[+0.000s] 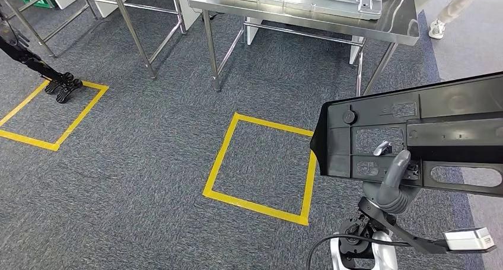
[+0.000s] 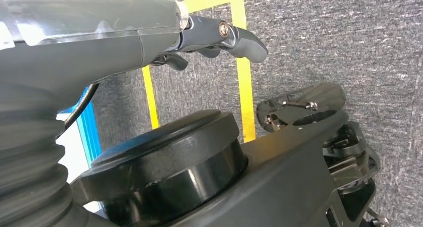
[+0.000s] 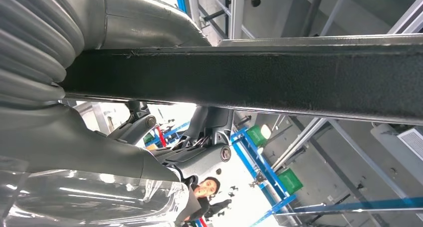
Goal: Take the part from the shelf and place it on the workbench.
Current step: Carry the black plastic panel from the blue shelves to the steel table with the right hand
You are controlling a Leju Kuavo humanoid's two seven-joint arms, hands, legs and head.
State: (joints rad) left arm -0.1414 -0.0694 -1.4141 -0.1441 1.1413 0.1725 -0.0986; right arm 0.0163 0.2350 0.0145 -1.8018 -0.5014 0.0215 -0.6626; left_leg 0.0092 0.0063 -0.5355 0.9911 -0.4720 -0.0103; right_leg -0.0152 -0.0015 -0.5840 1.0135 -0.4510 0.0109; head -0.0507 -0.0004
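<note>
Black part [image 1: 415, 139] gripped by right robot hand [image 1: 394, 184], left robot hand [image 2: 219, 37] empty, grey carpet [image 1: 148, 151], steel workbench [image 1: 391, 27].

Grey speckled carpet floor [image 1: 148, 163] marked with two yellow tape squares [image 1: 261, 163], steel-legged tables at the back, a person's white shoe [image 1: 438, 28] beside them
</note>
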